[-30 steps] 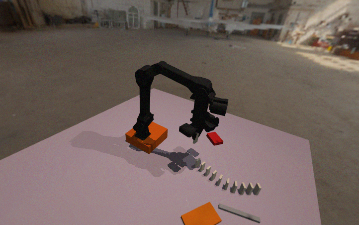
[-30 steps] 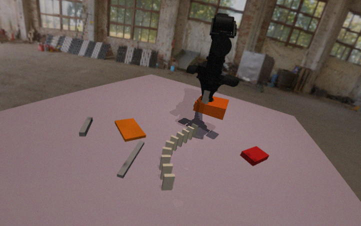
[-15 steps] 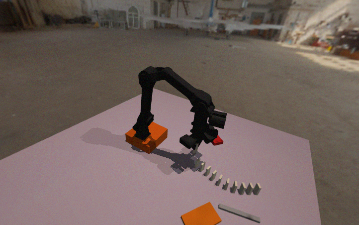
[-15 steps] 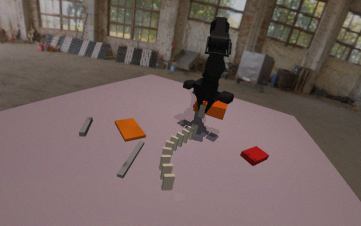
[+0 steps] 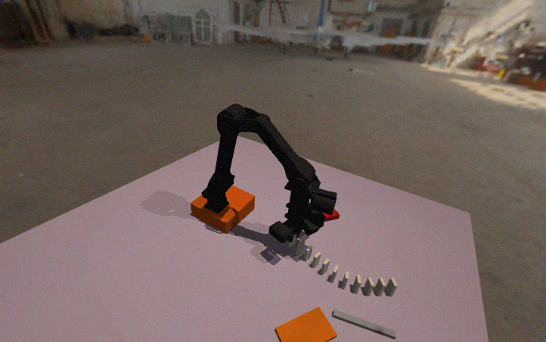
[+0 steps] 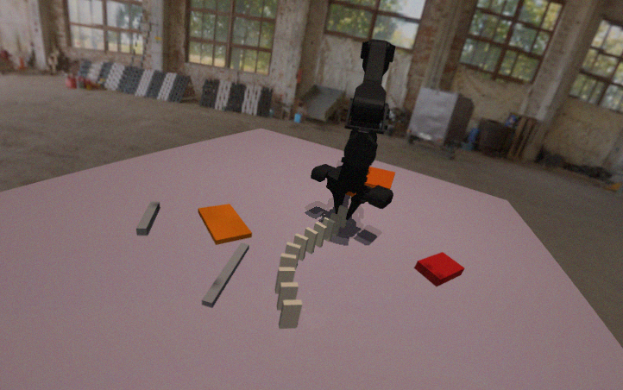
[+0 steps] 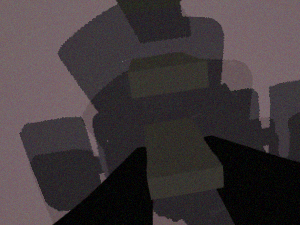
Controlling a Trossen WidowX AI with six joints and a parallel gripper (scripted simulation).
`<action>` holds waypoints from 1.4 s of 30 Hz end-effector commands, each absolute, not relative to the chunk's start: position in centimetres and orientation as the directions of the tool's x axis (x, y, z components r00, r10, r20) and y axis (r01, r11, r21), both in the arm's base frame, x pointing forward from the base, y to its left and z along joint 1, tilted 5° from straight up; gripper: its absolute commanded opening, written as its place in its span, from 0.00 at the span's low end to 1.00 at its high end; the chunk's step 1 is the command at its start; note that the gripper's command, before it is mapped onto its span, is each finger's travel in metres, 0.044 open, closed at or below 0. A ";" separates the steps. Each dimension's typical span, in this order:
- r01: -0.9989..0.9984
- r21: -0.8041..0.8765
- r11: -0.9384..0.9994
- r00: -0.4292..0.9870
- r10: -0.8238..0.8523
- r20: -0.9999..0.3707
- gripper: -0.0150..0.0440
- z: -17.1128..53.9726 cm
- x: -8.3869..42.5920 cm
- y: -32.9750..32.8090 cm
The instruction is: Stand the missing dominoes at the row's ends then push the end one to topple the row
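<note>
My gripper (image 5: 293,240) (image 6: 343,215) (image 7: 175,151) is shut on a pale domino (image 6: 341,216) (image 7: 181,161). It holds the domino upright, low at the arm-side end of the curved row. The nearest standing domino (image 5: 300,247) (image 7: 168,81) is just ahead of the held one, with a gap between them in the wrist view. The row curves away to its far end domino (image 5: 390,286) (image 6: 290,314), and all its visible dominoes stand. Whether the held domino's foot touches the table is hidden.
A red block (image 5: 331,216) (image 6: 438,267) lies off to one side of the row. On the other side lie an orange plate (image 5: 305,326) (image 6: 225,223), a long grey bar (image 5: 362,323) (image 6: 226,274) and a shorter grey bar (image 6: 148,218). The arm stands by an orange block (image 5: 241,197).
</note>
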State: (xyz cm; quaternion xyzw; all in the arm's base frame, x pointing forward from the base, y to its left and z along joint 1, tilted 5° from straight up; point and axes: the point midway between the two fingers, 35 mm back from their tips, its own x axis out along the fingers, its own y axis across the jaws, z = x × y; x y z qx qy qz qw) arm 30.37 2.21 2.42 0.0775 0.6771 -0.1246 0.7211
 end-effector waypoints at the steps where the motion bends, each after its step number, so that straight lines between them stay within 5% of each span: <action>1: 0.288 -0.057 0.956 0.056 -0.076 -0.996 0.44 1.9 30.4 2.1; 9: 0.288 -0.057 0.956 0.056 -0.076 -0.996 0.44 1.9 30.4 2.1; 22: 0.288 -0.057 0.956 0.056 -0.076 -0.996 1.00 1.9 30.4 2.1; 34: 0.286 -0.054 0.957 0.055 -0.073 -0.996 1.00 14.7 29.7 3.2; 40: 0.286 -0.054 0.957 0.055 -0.073 -0.996 1.00 15.0 29.6 3.2; 42: 0.225 -0.059 0.973 0.055 -0.073 -0.996 0.91 14.7 29.5 3.2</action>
